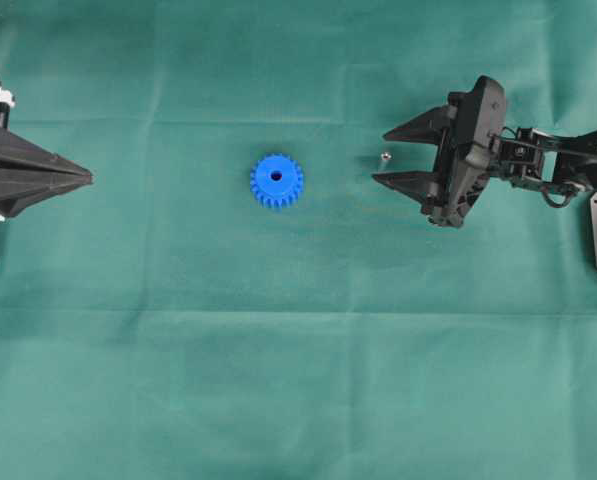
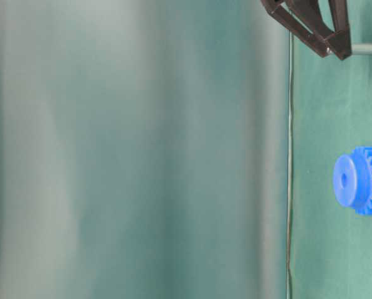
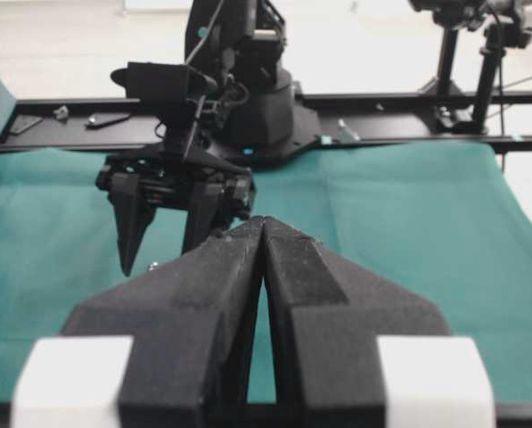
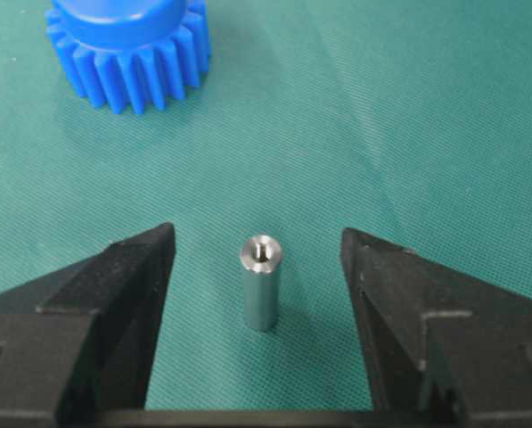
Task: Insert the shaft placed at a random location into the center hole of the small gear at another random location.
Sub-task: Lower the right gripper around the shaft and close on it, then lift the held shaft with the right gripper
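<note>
Blue small gear (image 1: 276,181) lies flat on green cloth (image 1: 298,380) near middle, center hole (image 1: 275,176) facing up. Shaft (image 4: 260,281) – tiny silver pin – stands upright at gear's 3 o'clock in overhead view, apart from gear. Right gripper (image 4: 258,267) spread wide, one finger each side of shaft, not touching. Left gripper (image 3: 264,267) at far 9 o'clock edge – fingers pressed together, holding nothing.

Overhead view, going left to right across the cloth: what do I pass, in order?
left gripper (shut) → small gear with its center hole → shaft, standing upright on the green cloth → right gripper fingertips, open on either side of the shaft, arm behind.
</note>
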